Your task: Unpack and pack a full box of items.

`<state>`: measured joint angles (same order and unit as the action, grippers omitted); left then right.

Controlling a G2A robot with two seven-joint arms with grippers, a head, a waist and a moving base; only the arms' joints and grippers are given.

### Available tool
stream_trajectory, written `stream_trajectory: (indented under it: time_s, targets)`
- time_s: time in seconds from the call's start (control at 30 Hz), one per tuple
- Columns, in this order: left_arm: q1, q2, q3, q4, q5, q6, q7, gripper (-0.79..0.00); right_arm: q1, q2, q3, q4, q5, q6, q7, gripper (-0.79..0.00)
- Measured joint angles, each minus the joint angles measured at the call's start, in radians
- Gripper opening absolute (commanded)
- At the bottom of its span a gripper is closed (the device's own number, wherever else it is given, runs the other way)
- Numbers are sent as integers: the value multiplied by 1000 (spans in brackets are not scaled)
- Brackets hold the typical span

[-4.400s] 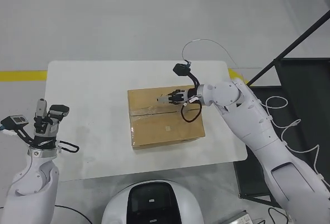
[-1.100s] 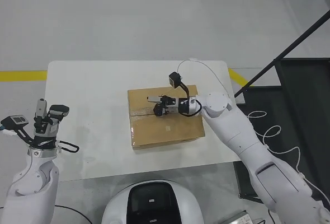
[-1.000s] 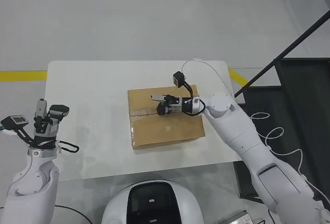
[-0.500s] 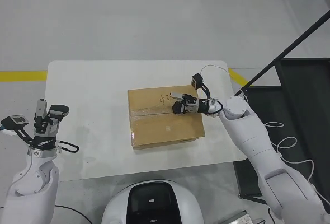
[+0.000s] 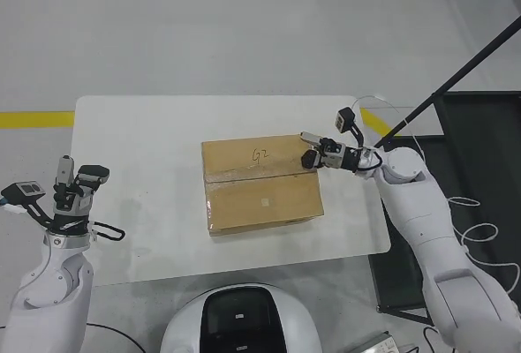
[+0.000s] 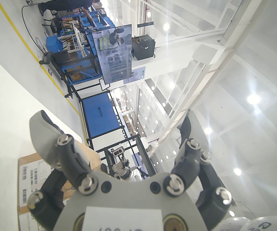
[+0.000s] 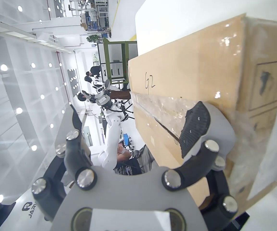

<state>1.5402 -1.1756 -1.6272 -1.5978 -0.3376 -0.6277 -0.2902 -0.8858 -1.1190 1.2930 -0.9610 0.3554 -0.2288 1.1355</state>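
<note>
A closed cardboard box sits in the middle of the white table. Clear tape runs along its top seam, and a handwritten mark is on the far flap. My right gripper is open at the box's right end, by the seam's end. In the right wrist view, one fingertip of that gripper lies over the box top, with nothing between the fingers. My left gripper is held beyond the table's left edge, pointing upward. It is open and empty, with the box off to its right.
A black metal rack stands close to the table's right edge, behind my right arm. A thin white cable loops off the right wrist. A yellow floor line runs past the table's left side.
My right gripper slid from the middle of the box top rightward along the taped seam to the box's right end. The left arm and the box have not moved.
</note>
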Motion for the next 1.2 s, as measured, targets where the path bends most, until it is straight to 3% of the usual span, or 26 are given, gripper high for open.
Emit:
stream_trajectory:
  time_s: [0.67, 1.2]
  targets:
    - [0, 0, 0, 0, 0, 0, 0, 0, -97, 72, 247, -73, 121, -74, 78, 0]
    - [0, 0, 0, 0, 0, 0, 0, -1, -110, 78, 265, -98, 139, -73, 70, 0]
